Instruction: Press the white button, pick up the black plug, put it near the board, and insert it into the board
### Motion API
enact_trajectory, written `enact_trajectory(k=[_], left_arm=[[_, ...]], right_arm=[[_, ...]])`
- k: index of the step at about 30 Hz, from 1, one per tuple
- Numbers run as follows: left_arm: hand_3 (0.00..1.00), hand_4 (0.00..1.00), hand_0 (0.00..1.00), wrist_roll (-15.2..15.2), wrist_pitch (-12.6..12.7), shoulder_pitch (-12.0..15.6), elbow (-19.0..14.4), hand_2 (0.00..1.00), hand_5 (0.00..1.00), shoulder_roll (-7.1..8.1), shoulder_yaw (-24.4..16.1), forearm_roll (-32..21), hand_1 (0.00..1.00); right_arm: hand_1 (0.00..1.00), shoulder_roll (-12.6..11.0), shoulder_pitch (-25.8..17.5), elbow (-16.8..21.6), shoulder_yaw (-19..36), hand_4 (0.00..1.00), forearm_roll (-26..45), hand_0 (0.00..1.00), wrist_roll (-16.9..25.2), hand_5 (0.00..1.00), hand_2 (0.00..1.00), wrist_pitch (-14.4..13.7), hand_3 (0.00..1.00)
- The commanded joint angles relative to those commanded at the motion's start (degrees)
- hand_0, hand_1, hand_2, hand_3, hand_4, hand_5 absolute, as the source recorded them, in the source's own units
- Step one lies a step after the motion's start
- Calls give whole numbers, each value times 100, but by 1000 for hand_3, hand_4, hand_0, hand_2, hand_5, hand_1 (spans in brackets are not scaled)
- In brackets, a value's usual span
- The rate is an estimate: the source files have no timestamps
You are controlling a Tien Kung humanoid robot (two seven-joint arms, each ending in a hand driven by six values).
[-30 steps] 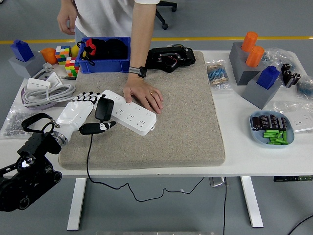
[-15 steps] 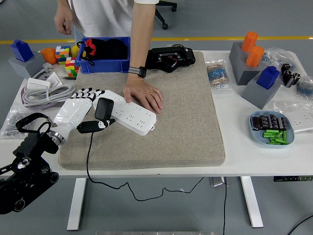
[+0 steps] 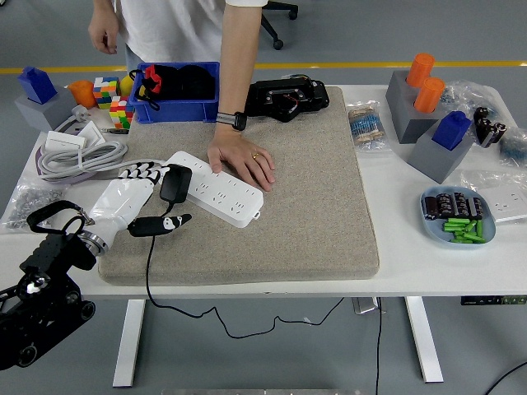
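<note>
Compared with a second ago, the left robot hand (image 3: pixel 136 200) has been drawn slightly down and left in the frame, while the plug (image 3: pixel 175 183) has stayed where it was, so that it still lies at the left end of the board (image 3: pixel 216 188), overlapping its near edge rather than sitting squarely over a socket. The fingers are held open beside the plug, with the thumb stretched out below it; the plug is judged not to be clamped, though the contact itself is partly hidden. This suggests that the placing near the board is about done and that insertion is not yet begun, since the plug must first be lined up over a socket. The board is steadied on the mat (image 3: pixel 288 189) by a person's hand (image 3: pixel 241 160) resting on its far edge at mid-frame, so little free room is left to the right of the plug. The cord (image 3: pixel 149 271) trails down over the near edge of the table (image 3: pixel 395 247) and could drag. Clutter crowds the upper left, close beside the hand. The right robot hand is out of view.
</note>
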Motion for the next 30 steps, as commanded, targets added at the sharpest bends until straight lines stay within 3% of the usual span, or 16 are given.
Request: enact_trajectory(k=[16, 25, 30], left_arm=[[922, 885, 998, 187, -160, -484, 529, 948, 711, -351, 452, 43, 993], [920, 882, 998, 224, -216, -548, 650, 948, 708, -378, 534, -34, 992], [916, 880, 998, 179, -174, -521, 547, 943, 704, -364, 428, -56, 990]], right_arm=[[620, 2, 5, -4, -41, 632, 19, 701, 2, 343, 626, -2, 595], [621, 0, 9, -5, -25, 632, 22, 701, 3, 343, 626, -3, 595], [620, 7, 5, -5, -29, 632, 24, 701, 3, 342, 625, 0, 595]])
